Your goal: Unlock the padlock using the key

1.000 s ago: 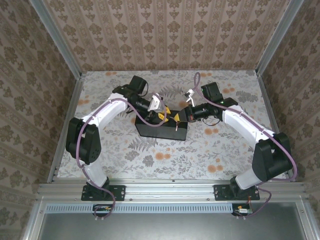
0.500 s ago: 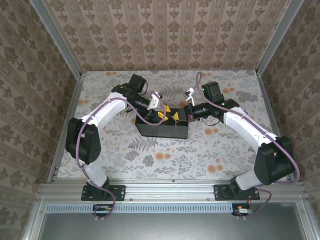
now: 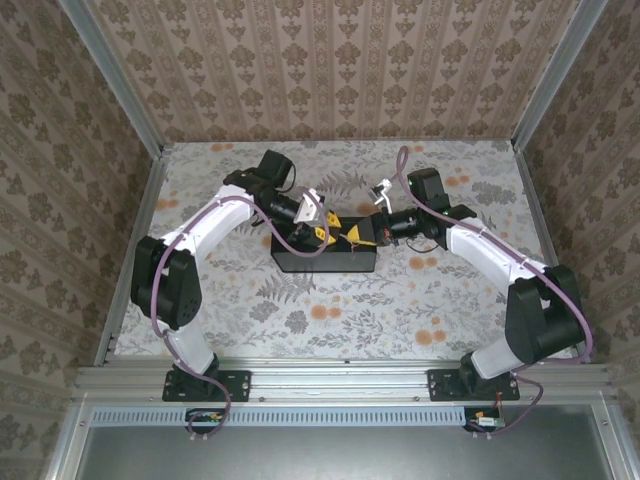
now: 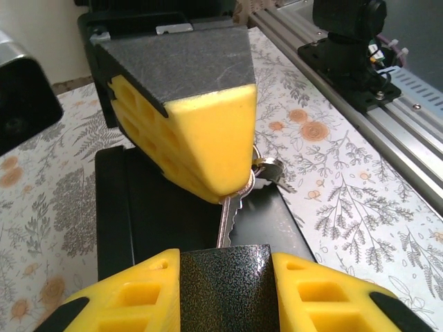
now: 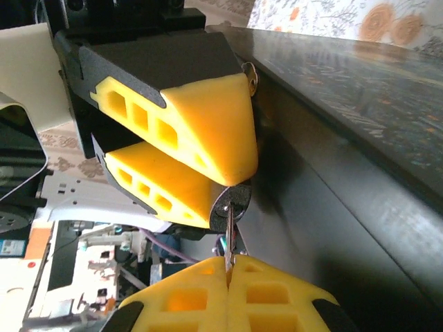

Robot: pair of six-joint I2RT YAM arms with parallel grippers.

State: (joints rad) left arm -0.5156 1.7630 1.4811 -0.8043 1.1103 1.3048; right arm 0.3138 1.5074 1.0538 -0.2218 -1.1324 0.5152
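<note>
My left gripper is shut on the padlock, a small dark speckled body wedged between its yellow fingers. In the right wrist view the padlock's oval keyhole face pokes out between those fingers. My right gripper is shut on the key, edge-on, and its tip touches the keyhole. In the left wrist view the toothed key runs from the right gripper's fingers down to the padlock. How deep the key sits is hidden. Both grippers meet above the black box.
A key ring with a second key hangs beside the right gripper's fingers. The black box lies on the flower-printed floor directly below the grippers. Patterned walls and metal rails enclose the floor.
My right gripper has stayed in about the same place over the box, holding the key at the padlock. Both grips have stayed the same.
</note>
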